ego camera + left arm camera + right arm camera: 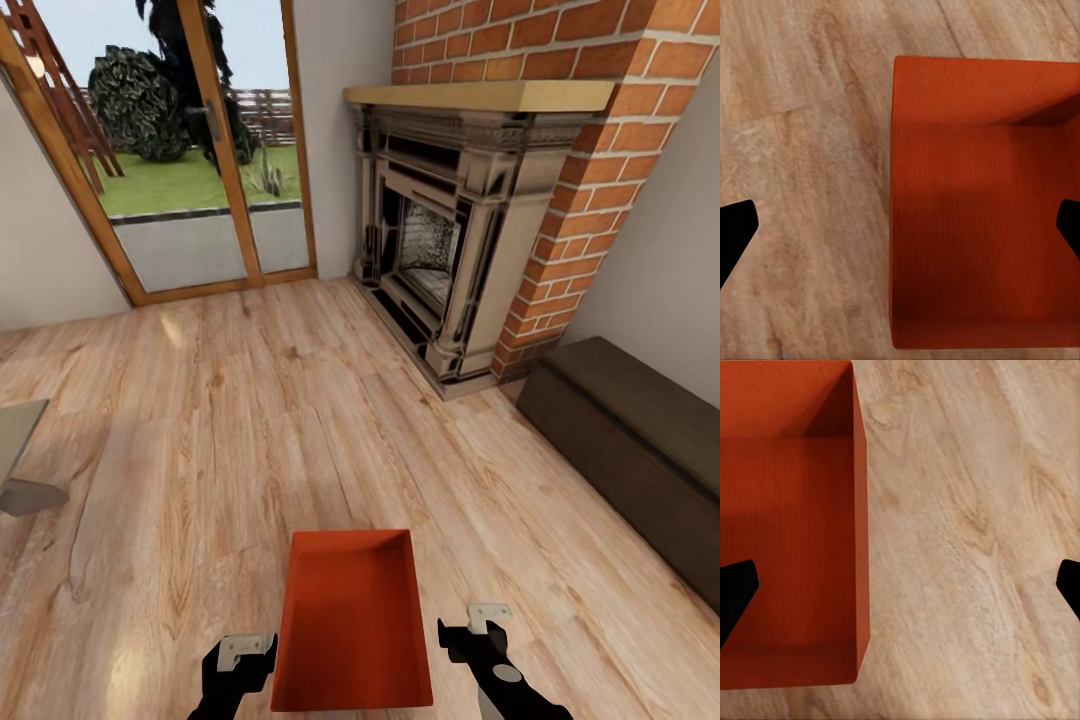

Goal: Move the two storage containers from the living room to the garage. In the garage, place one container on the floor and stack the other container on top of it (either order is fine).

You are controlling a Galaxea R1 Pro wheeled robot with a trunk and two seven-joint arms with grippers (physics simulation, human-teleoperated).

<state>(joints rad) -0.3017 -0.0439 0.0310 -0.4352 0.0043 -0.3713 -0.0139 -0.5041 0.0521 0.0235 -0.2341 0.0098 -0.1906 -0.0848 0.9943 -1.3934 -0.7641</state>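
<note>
An orange-red storage container [352,620] sits on the light wood-plank floor [250,420] of the living room, directly between the two grippers. The left gripper [246,651] hangs just beside the bin's left long wall, and the right gripper [478,622] just beside its right long wall; neither touches it. Both grippers stand with fingers spread wide and hold nothing. In the left wrist view one dark fingertip [735,236] is over bare planks and the other over the container [982,225], so the near wall lies between the fingers. The right wrist view mirrors this, with one fingertip [735,596] above the container [787,525]. The bin looks empty, thin-walled and rigid, so it is probably light, but its smooth walls may slip or flex under a pinch. The surest hold seems to be each gripper closing over the top rim of its own long wall, near mid-length, lifting together.
</note>
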